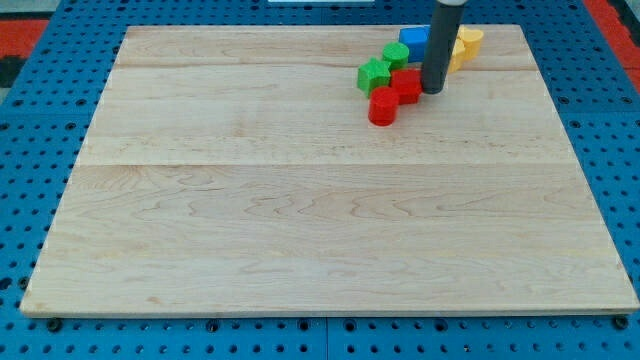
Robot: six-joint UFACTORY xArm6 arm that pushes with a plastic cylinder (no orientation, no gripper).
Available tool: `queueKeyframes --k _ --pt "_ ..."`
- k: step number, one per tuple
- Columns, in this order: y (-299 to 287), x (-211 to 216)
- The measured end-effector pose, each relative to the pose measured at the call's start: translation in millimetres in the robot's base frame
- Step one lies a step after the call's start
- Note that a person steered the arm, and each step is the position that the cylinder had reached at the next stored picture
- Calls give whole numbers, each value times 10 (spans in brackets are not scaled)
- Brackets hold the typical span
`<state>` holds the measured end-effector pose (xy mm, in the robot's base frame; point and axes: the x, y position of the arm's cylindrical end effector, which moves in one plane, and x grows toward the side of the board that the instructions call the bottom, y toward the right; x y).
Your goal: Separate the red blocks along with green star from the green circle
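Note:
A cluster of blocks sits near the view's top right of the wooden board point(300, 200). A green star point(373, 74) lies at the cluster's left. A green circle point(396, 54) lies just above and right of it. Two red blocks touch each other: one point(406, 85) right of the star, the other point(383, 106) below it. My tip point(433, 91) stands right beside the upper red block, at its right edge; contact cannot be told. The rod rises out of the view's top.
A blue block point(414, 39) and a yellow block point(464, 44) lie at the top of the cluster, partly hidden by the rod. The board's top edge is close behind them. A blue pegboard point(620, 150) surrounds the board.

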<state>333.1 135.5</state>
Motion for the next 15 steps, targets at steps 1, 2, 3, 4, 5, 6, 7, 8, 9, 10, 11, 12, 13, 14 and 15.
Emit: queueKeyframes --k 1,2,3,4,5,6,7,8,9,10,11,12,13,14,15 --pt "-41 434" --pt "-848 771" --pt "-1594 286" --pt "-1546 -612" --pt "-1257 -637" --pt "-257 -317" --pt "74 230" --pt "-17 273" --pt "-291 83" --pt "-354 -29" --pt "-805 14" --pt "-930 156" --pt "-605 170" --pt "-411 -120" --pt "361 -196"
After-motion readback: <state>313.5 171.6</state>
